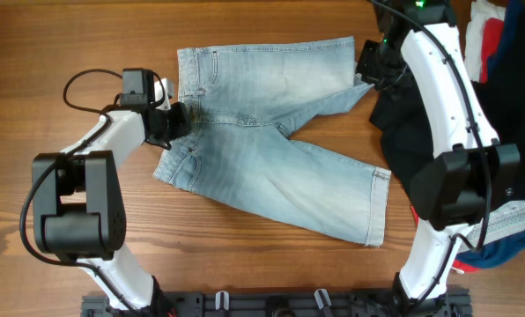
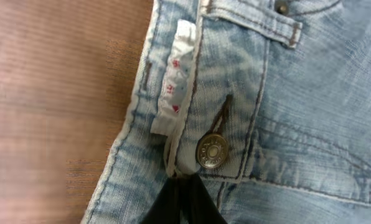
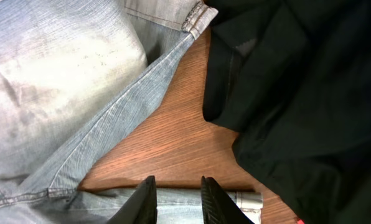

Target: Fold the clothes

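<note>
The light blue denim jeans point(image 1: 271, 150) lie spread flat on the wooden table, waistband to the left, both legs pointing right. My left gripper point(image 1: 176, 120) is at the waistband's middle. In the left wrist view its black fingers point(image 2: 182, 186) are shut on the waistband edge just below the metal button point(image 2: 211, 151). My right gripper point(image 1: 370, 67) is at the cuffed hem of the far leg. In the right wrist view its fingers point(image 3: 177, 186) are apart, with nothing between them and the denim lying well below.
A black garment point(image 1: 403, 132) lies right of the jeans, close to the far leg's hem, and fills the right of the right wrist view point(image 3: 297, 81). Red, white and blue clothes point(image 1: 484, 35) pile at the table's right edge. Bare wood point(image 1: 51, 53) lies to the left.
</note>
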